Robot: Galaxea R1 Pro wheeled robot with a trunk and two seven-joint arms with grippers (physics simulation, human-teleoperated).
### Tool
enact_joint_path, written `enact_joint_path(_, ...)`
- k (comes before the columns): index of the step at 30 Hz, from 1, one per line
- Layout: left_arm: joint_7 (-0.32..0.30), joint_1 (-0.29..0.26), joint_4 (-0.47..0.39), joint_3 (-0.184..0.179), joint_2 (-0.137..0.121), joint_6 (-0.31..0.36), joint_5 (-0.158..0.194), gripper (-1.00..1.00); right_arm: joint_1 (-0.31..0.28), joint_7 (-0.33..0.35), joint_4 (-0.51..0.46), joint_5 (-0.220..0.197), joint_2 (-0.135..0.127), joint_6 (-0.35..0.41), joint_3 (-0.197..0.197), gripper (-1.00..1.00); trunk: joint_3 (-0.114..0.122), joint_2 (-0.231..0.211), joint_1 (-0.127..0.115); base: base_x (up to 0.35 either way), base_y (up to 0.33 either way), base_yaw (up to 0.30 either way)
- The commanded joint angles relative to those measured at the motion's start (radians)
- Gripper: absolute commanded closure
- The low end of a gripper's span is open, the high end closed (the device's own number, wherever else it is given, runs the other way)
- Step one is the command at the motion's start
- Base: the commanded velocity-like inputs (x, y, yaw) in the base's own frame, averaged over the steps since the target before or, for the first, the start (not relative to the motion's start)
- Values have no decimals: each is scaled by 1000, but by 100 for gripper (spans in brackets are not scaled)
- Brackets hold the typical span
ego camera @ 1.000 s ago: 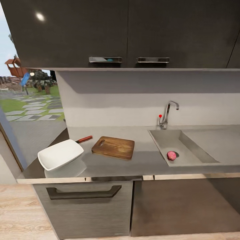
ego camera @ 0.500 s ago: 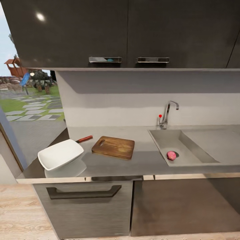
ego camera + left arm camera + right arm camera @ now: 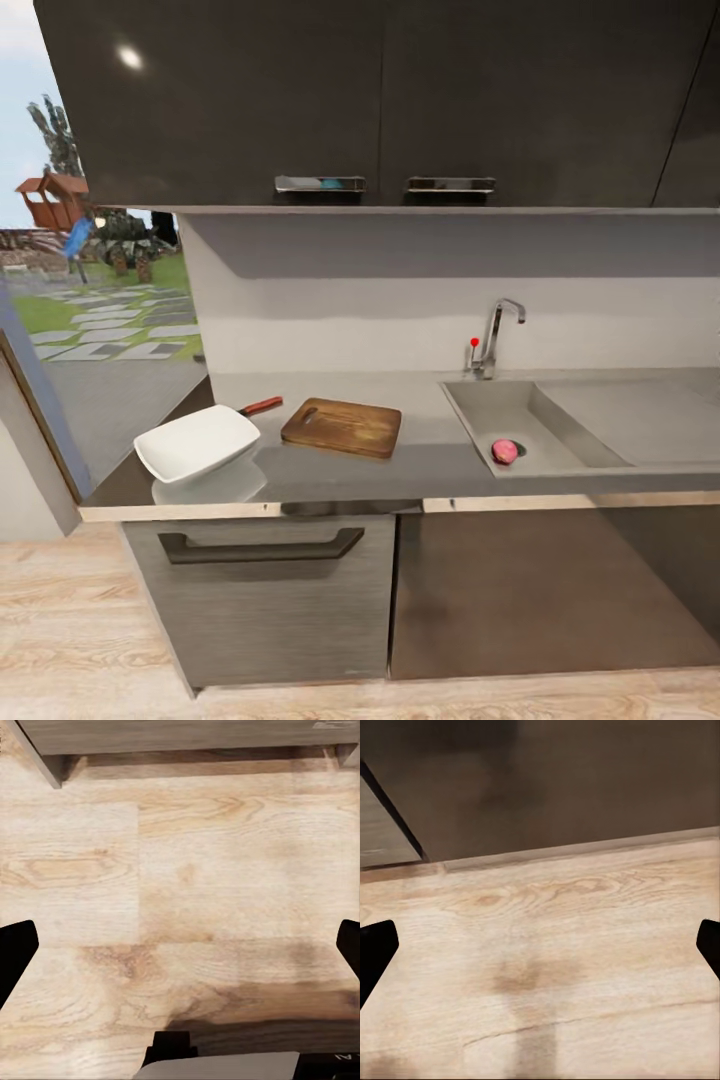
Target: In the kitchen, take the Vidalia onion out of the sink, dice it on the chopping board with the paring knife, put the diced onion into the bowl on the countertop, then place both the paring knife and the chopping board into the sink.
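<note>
Head view: the Vidalia onion (image 3: 504,451) lies in the sink (image 3: 560,450) at the basin's front edge, by the drain — toward the countertop's (image 3: 420,460) right end, so the right arm looks nearer.

Left wrist view: the left gripper (image 3: 180,945) is spread wide, aimed at the wooden floor (image 3: 195,870).

Right wrist view: the right gripper (image 3: 540,945) is likewise spread over floor beside cabinet fronts (image 3: 555,780) — the onion sits up on the counter, well apart.

On my countertop (image 3: 420,465), bowl (image 3: 198,442) left, knife (image 3: 262,405) behind it, board (image 3: 342,427) middle, onion (image 3: 504,451) in sink (image 3: 500,415) right.
</note>
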State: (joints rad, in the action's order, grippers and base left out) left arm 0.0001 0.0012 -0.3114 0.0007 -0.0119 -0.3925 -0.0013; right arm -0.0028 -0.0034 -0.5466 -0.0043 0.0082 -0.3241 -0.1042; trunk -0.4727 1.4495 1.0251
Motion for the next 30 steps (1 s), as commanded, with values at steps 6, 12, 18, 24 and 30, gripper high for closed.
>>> enact_joint_path(6,0,0,0,1,0,-2,1,-100,0,-1,8,1,1,-1,2,-100,12,-28,-15,-6,0,0)
enact_joint_path(12,1,0,0,2,-2,-1,2,-100,0,-4,171,0,-1,1,-3,-100,31,-70,-38,0,0,0)
enact_joint_path(18,1,-1,-2,3,-2,-2,3,-100,0,-3,254,0,-1,6,1,-100,49,-112,-61,0,0,0)
enact_joint_path(24,1,0,-1,3,-2,-2,3,-100,0,-3,312,-1,2,5,2,-100,68,-154,-84,0,0,0)
enact_joint_path(30,1,0,0,3,-2,-2,3,-100,0,-3,327,-3,6,3,1,-100,87,-196,-107,0,0,0)
